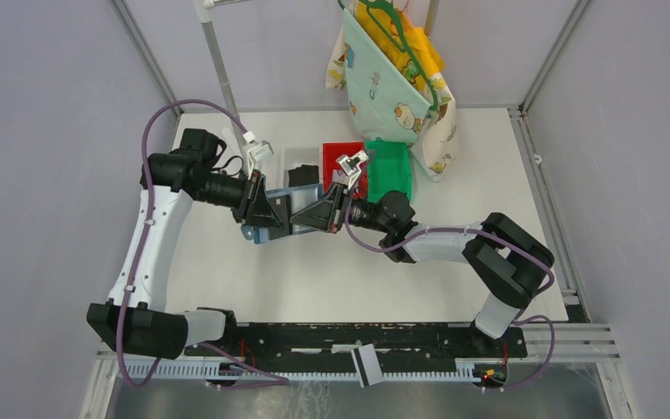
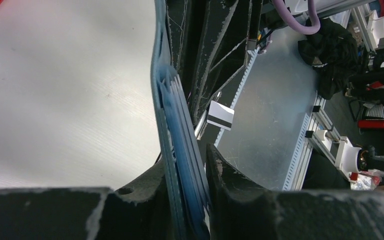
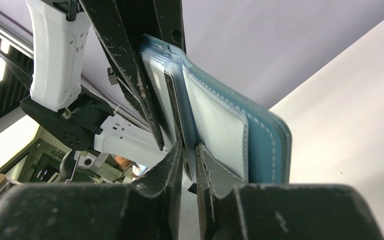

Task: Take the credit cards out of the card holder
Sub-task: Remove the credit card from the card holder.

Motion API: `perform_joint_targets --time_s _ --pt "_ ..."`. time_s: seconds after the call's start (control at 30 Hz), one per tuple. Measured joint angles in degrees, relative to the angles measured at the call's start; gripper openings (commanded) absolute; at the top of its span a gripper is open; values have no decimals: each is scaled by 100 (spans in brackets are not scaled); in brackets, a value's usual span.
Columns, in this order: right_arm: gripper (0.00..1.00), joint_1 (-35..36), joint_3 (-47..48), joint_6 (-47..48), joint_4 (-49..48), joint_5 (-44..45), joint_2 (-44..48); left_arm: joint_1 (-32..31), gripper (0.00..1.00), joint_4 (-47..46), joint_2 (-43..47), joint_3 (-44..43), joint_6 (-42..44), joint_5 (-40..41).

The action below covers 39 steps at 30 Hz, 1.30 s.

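The teal-blue card holder (image 1: 262,232) hangs above the table's middle, held between both arms. My left gripper (image 1: 270,212) is shut on it; in the left wrist view the card holder (image 2: 172,110) stands edge-on, pressed between the jaws of the left gripper (image 2: 186,157). My right gripper (image 1: 310,216) meets it from the right. In the right wrist view the card holder (image 3: 265,145) is spread open, and the right gripper (image 3: 189,146) is shut on the edge of a thin dark-edged credit card (image 3: 174,107) in its pockets. Another white credit card (image 1: 366,364) with a dark stripe (image 2: 220,115) lies on the near rail.
A red bin (image 1: 342,161) and a green bin (image 1: 390,170) stand behind the grippers, with black flat pieces (image 1: 301,177) to their left. A printed cloth bag (image 1: 397,78) hangs at the back. A white pole (image 1: 218,61) rises at the back left.
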State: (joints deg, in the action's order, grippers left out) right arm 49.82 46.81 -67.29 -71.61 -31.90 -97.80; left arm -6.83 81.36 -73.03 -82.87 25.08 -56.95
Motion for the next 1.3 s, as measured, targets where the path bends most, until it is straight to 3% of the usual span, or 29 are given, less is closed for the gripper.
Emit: perform_joint_targets --time_s 0.37,0.6,0.67,0.77,0.83,0.9,1.0,1.1,1.3 --pt "2 0 -90 -98 -310 199 0 0 33 142 -22 -184 157 -173" --pt "0 -9 -184 -173 -564 269 13 -4 33 210 -20 -350 166 -208" --pt "0 -17 -210 -195 -621 306 39 -4 27 229 -15 -442 168 -212" --pt "0 -33 -262 -201 -737 330 85 -4 4 229 -9 -498 199 -199" --pt "0 -37 -323 -208 -811 332 142 2 2 201 -9 -501 234 -175" --pt "9 -37 -345 -212 -828 330 160 -7 2 197 -9 -501 234 -173" --pt "33 -37 -345 -234 -837 330 160 -4 2 195 -9 -501 232 -179" --pt "39 -28 -334 -225 -855 337 160 -4 2 197 -9 -501 232 -205" --pt "20 33 -122 -164 -800 323 151 -2 2 195 -2 -501 229 -254"
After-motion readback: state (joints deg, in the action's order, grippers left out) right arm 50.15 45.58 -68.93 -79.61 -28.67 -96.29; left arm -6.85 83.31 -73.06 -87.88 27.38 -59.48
